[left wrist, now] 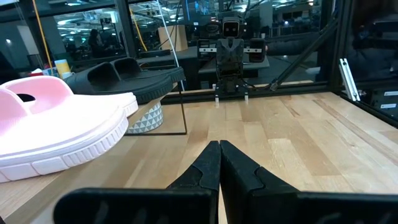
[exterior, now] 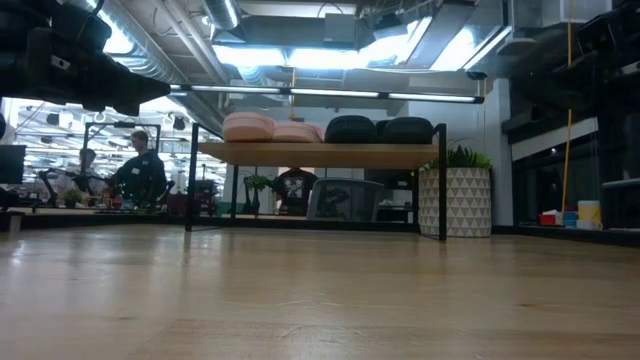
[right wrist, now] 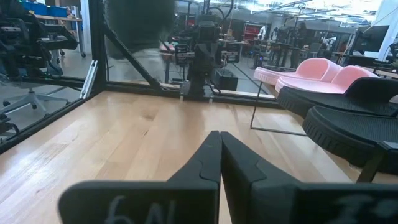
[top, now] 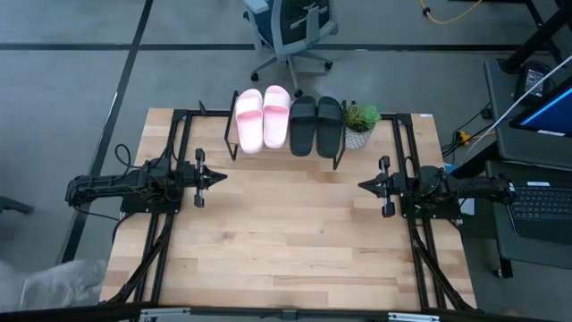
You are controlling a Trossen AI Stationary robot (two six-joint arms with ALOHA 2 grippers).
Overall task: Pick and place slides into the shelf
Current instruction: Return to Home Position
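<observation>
1. Shelf (exterior: 320, 154): stands at the middle of the tabletop's (top: 286, 250) far edge, its black legs on the wood and open space showing under its plank in the low view.
2. Slides: all four lie side by side on the shelf plank. The pink pair (top: 251, 121) is toward the left edge and the black pair (top: 304, 125) toward the right. The pairs touch or nearly touch, and the row fills the plank's width.
3. Potted plant (top: 359, 123): on the tabletop just beside the shelf's right legs.
4. Left gripper (top: 221, 177): near the left edge, level with mid-depth and pointing inward. Its jaws are closed tip to tip, with nothing between them.
5. Right gripper (top: 362, 185): near the right edge, facing the left one. Its jaws are likewise pressed together and hold nothing.
6. Room for movement: a broad run of bare wood lies between the two grippers and reaches the near edge. Both grippers sit well apart from the shelf.
</observation>
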